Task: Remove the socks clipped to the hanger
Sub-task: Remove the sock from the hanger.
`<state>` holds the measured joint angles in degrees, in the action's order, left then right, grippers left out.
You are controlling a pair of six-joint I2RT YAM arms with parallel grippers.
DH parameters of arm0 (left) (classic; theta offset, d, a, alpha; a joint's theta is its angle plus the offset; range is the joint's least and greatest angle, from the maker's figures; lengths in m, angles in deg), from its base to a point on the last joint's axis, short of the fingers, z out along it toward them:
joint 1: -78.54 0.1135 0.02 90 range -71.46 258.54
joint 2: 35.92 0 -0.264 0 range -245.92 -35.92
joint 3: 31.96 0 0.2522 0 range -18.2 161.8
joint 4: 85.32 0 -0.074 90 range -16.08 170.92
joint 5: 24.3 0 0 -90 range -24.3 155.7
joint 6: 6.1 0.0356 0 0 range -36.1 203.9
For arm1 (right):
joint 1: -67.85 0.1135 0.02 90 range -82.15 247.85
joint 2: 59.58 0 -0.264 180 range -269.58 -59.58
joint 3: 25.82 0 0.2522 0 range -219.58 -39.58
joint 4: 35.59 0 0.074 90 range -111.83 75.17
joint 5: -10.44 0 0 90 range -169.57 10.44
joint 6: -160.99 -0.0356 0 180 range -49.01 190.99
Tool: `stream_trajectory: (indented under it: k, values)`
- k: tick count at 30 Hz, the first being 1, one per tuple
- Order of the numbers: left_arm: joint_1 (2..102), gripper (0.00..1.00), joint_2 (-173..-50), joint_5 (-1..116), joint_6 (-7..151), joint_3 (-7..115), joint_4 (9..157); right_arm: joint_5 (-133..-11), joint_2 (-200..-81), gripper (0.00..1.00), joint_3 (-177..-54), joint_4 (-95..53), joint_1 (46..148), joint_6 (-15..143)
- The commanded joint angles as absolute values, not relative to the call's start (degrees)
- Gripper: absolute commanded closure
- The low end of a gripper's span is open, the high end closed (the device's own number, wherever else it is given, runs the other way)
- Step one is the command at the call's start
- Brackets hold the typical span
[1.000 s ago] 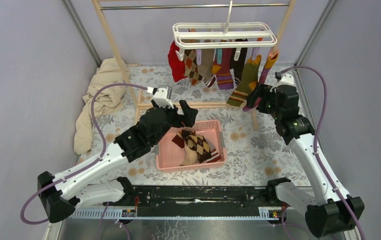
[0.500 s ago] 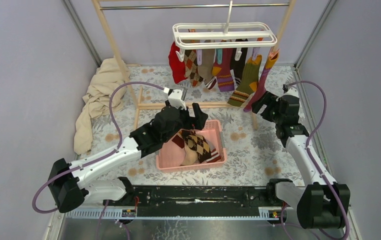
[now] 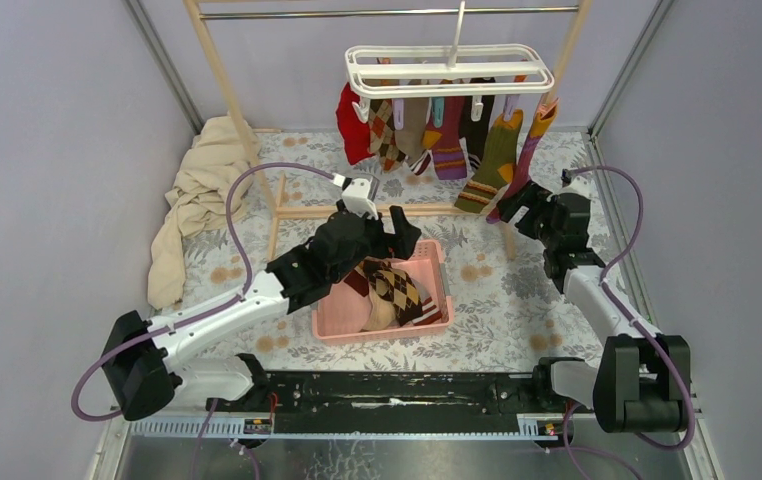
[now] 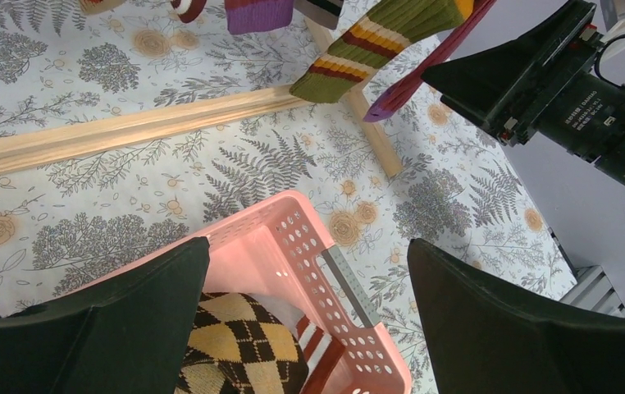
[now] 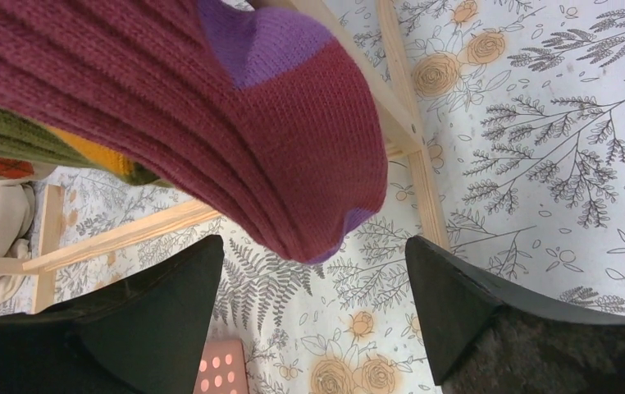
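Left tool (image 4: pixel 307 254) shifted over perforated pink basket (image 4: pixel 350 328) | right tool (image 5: pixel 313 258) gapes

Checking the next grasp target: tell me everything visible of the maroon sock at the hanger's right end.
The maroon sock is ribbed knit with a purple patch and purple toe tip, orange near its top. It hangs clipped at the right end of the white hanger, slanting down-left beside the olive striped sock. Its toe dangles between the fingers of the open right gripper, apparently untouched.
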<state>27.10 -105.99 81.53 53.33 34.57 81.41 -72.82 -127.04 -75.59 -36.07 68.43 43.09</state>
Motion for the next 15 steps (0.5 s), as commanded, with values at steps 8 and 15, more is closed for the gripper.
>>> stream_trajectory:
  k: [8,15]
  values:
    - [26.8,0.01,-107.8,81.3,53.6,35.4,85.7,-71.4,-131.4,0.14,-72.6,-54.8,68.2,39.6]
    - [26.7,0.01,-108.3,81.1,53.8,36.0,85.6,-70.0,-133.9,0.25,-71.9,-60.0,68.2,38.3]
